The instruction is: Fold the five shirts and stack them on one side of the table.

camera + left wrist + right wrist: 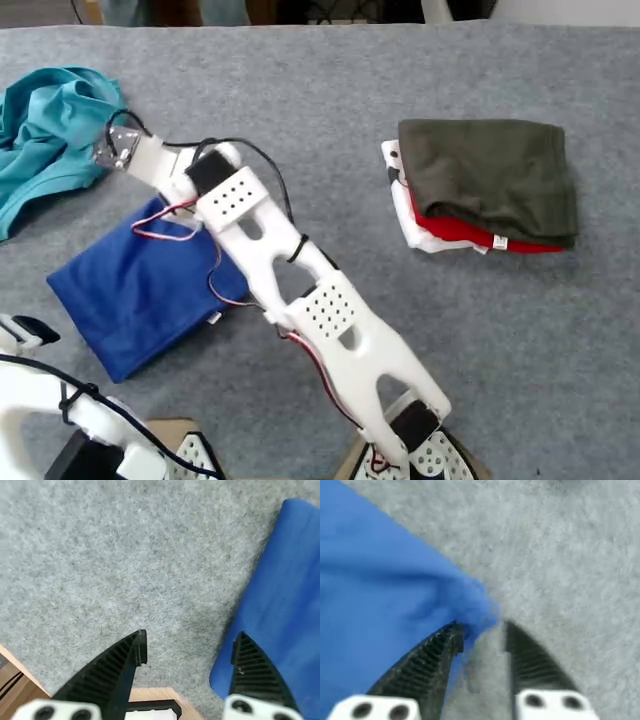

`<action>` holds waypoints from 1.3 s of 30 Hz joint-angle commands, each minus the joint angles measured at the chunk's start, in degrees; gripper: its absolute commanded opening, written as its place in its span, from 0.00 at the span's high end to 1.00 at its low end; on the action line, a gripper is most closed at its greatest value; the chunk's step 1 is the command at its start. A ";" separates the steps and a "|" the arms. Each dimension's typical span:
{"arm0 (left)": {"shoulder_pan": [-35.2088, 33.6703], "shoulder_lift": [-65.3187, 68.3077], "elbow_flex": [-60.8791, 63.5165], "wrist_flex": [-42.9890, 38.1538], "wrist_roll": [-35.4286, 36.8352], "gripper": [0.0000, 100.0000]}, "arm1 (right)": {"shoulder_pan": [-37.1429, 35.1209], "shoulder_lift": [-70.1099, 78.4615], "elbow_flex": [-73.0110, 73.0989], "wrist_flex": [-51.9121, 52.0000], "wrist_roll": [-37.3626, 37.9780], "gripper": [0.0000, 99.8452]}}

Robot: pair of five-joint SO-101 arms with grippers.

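Three folded shirts are sitting in a stack [480, 200] on the right of the table [330, 90], and a teal shirt [50, 130] is lying crumpled at the far left. The folded blue shirt [140, 290] is lying diagonally between them, well apart from the stack. The right gripper [484, 629] is sitting at its far corner, jaws partly open and nothing clamped. The left gripper [191, 636] is gaping wide beside its near edge. In my judgement, the right arm is standing nearer for the carry.

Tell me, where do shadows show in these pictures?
High view: even light, faint shadow beside the white arm on the blue shirt. Left wrist view: a darker strip on the grey mat along the shirt's edge. Right wrist view: shade under the shirt's corner.
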 commanded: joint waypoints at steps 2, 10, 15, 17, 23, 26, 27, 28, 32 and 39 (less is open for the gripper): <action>4.70 -1.58 -2.86 -0.18 0.70 0.71 | 2.90 -0.92 -8.75 4.66 -2.46 0.65; 17.71 -0.88 -11.91 -0.44 5.54 0.71 | 8.88 -2.86 -16.13 17.32 -17.32 0.65; 25.71 -0.09 -15.60 -4.13 10.81 0.71 | 7.91 -10.86 -13.14 17.76 -31.65 0.74; 26.51 2.11 -15.78 -7.03 12.04 0.72 | 6.51 -14.99 -10.42 17.76 -33.93 0.89; 26.51 13.45 -17.63 -11.08 11.69 0.79 | 4.04 -23.43 5.85 17.67 -41.67 0.95; 26.68 19.87 -20.18 -11.25 11.69 0.79 | 2.64 -25.89 16.13 17.67 -43.25 0.98; 26.68 22.15 -21.49 -11.16 11.69 0.80 | 1.85 -26.33 19.03 17.67 -43.25 0.98; 26.68 24.35 -22.90 -10.99 11.69 0.80 | 1.32 -26.59 21.76 17.67 -43.25 0.99; 26.77 32.79 -27.56 -11.25 11.60 0.83 | 0.62 -25.54 30.37 16.35 -45.19 0.99; 26.95 38.77 -33.63 -11.52 12.04 0.83 | 3.87 -19.47 33.54 12.04 -44.84 0.99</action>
